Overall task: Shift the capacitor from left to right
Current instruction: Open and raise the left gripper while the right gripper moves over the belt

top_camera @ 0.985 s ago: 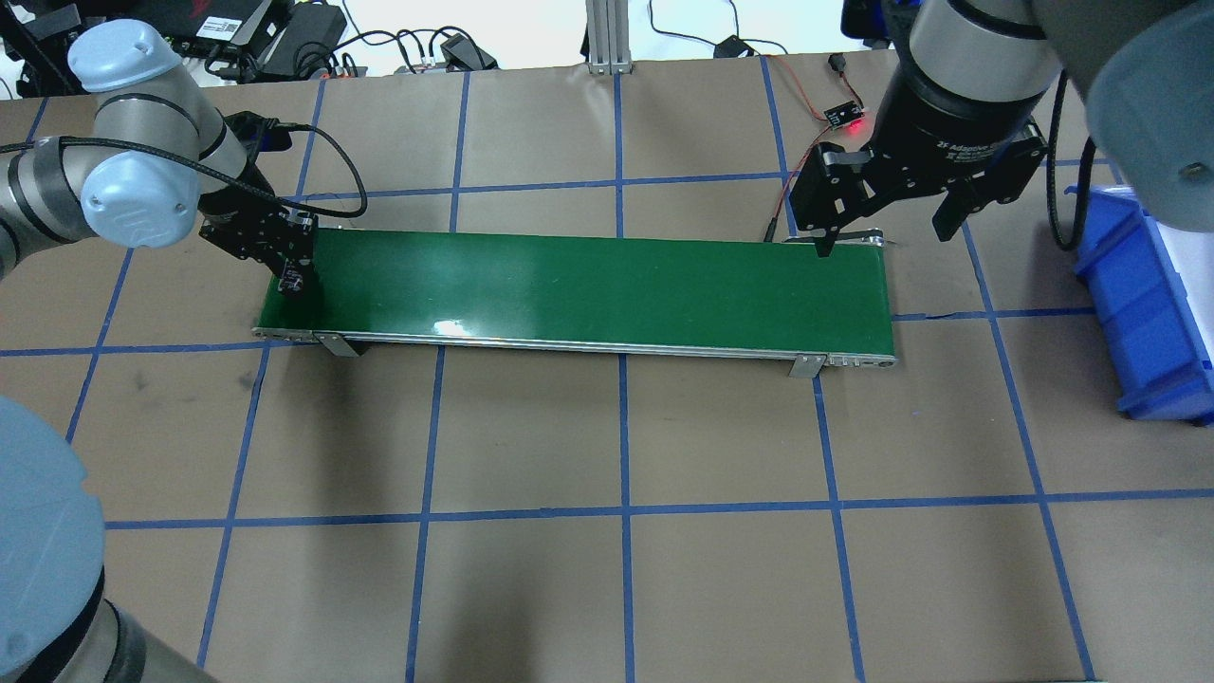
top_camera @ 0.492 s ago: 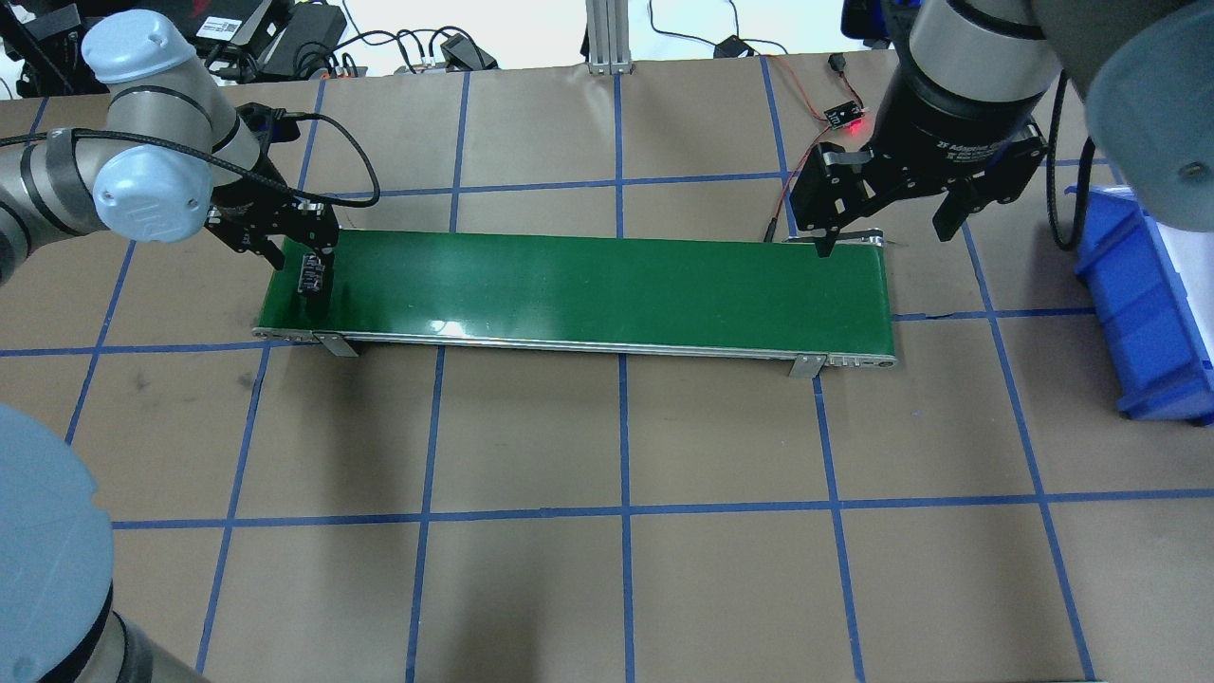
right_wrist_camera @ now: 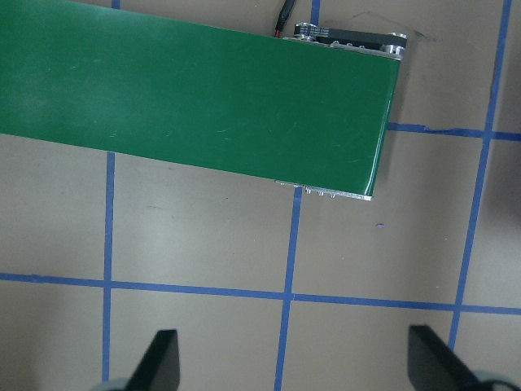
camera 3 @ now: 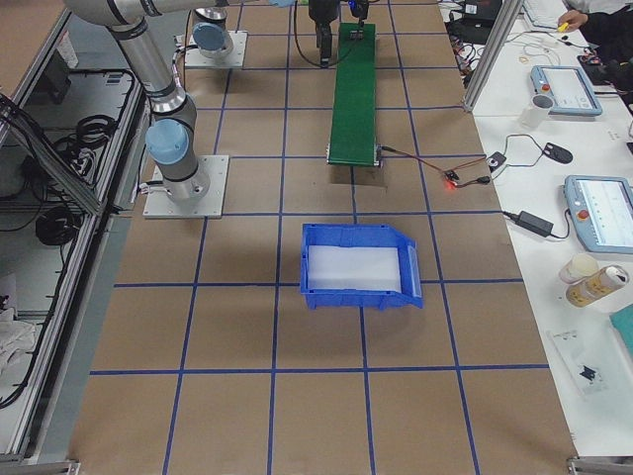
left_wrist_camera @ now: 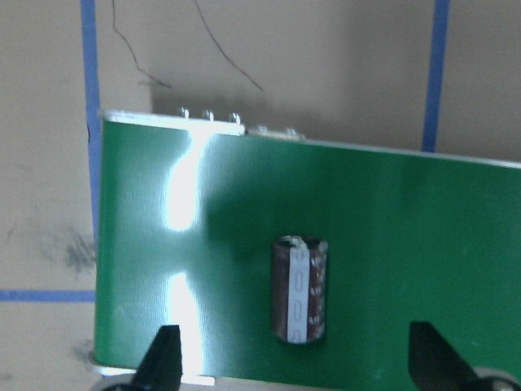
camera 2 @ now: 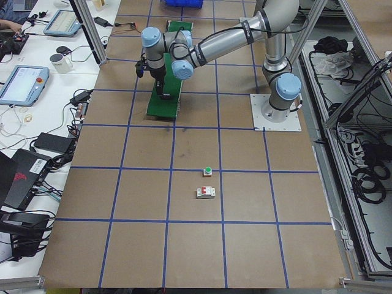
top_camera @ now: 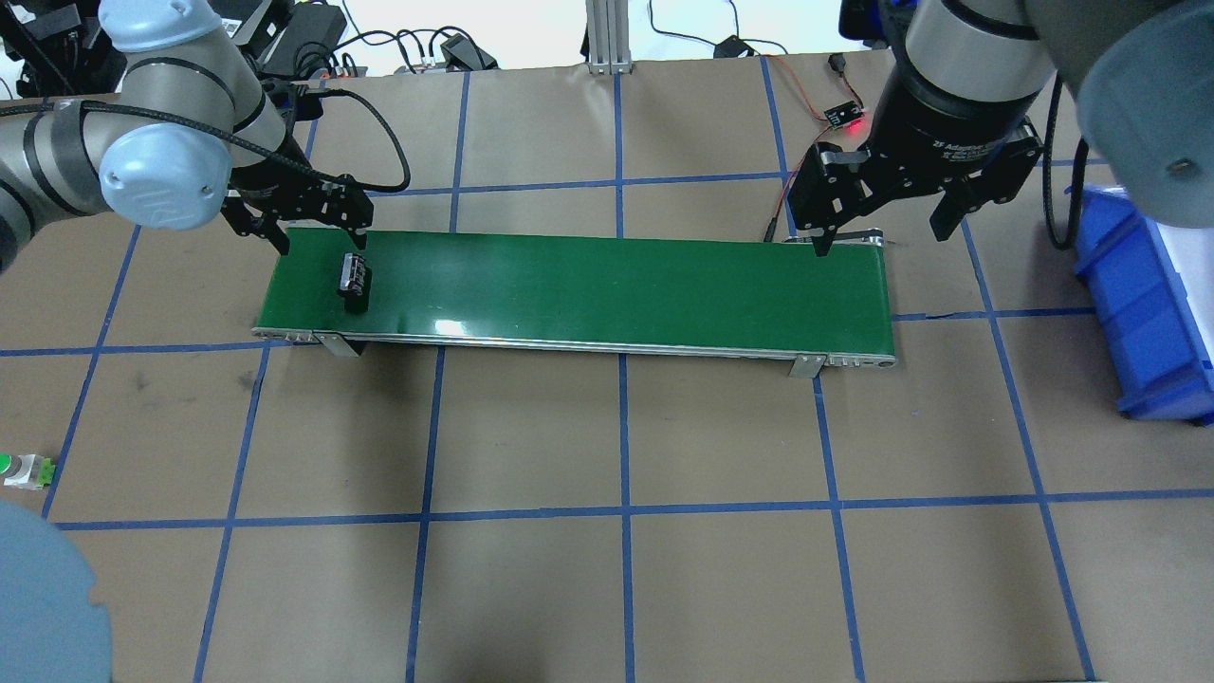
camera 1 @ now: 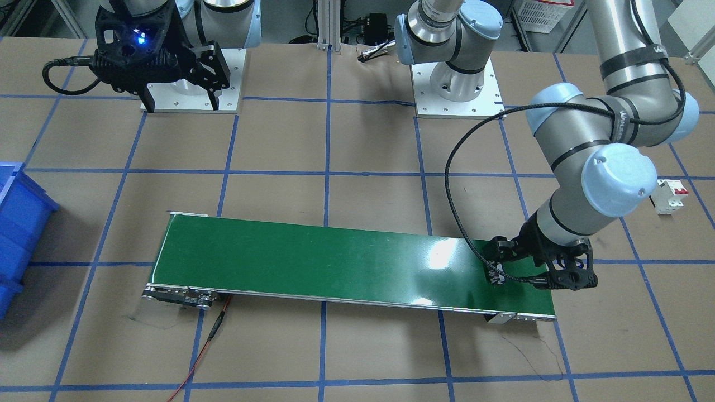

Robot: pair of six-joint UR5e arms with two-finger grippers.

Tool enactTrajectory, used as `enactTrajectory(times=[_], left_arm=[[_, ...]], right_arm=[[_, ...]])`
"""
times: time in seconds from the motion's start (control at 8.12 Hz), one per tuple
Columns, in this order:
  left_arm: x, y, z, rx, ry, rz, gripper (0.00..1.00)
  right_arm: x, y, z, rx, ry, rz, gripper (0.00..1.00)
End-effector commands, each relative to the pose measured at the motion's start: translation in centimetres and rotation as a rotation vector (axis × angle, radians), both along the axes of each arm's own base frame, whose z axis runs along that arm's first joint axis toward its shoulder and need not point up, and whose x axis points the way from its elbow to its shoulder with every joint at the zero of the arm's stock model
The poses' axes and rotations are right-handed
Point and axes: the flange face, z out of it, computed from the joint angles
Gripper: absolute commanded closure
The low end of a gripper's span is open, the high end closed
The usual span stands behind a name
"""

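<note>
While my left gripper [top_camera: 322, 239] hangs spread wide and empty, the capacitor [top_camera: 355, 281] lies on its side near the left end of the green belt [top_camera: 616, 285], and my right gripper [top_camera: 884, 239] hangs open too

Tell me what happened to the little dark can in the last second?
The left gripper opened and let go of the capacitor, which now lies on the green belt near its left end, and the gripper drew back. The right gripper stayed open by the right end.
</note>
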Motion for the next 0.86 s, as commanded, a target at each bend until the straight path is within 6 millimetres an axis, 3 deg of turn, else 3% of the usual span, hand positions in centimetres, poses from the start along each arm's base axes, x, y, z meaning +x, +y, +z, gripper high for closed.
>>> enactTrajectory(times=[0.0, 0.25, 0.37, 0.49, 0.74], left_arm=[[-5.4, 4.8, 8.0, 0.074, -0.009, 0.102, 0.0], [-9.7, 7.5, 15.1, 0.066, -0.028, 0.07, 0.0], [-10.7, 8.5, 17.6, 0.035, -0.046, 0.052, 0.0], [-11.5, 9.4, 18.7, 0.015, -0.044, 0.037, 0.0], [-12.0, 10.3, 20.3, -0.024, -0.032, 0.033, 0.0]], right_arm=[[0.2, -1.3, -2.3, 0.047, -0.003, 0.0, 0.0], [0.5, -5.5, -7.3, 0.023, -0.008, 0.003, 0.0], [0.7, -7.0, -10.0, 0.017, -0.016, 0.003, 0.0], [0.7, -8.6, -13.9, 0.026, -0.016, 0.0, 0.0], [-0.3, -9.9, -17.9, 0.001, -0.085, -0.03, 0.0]])
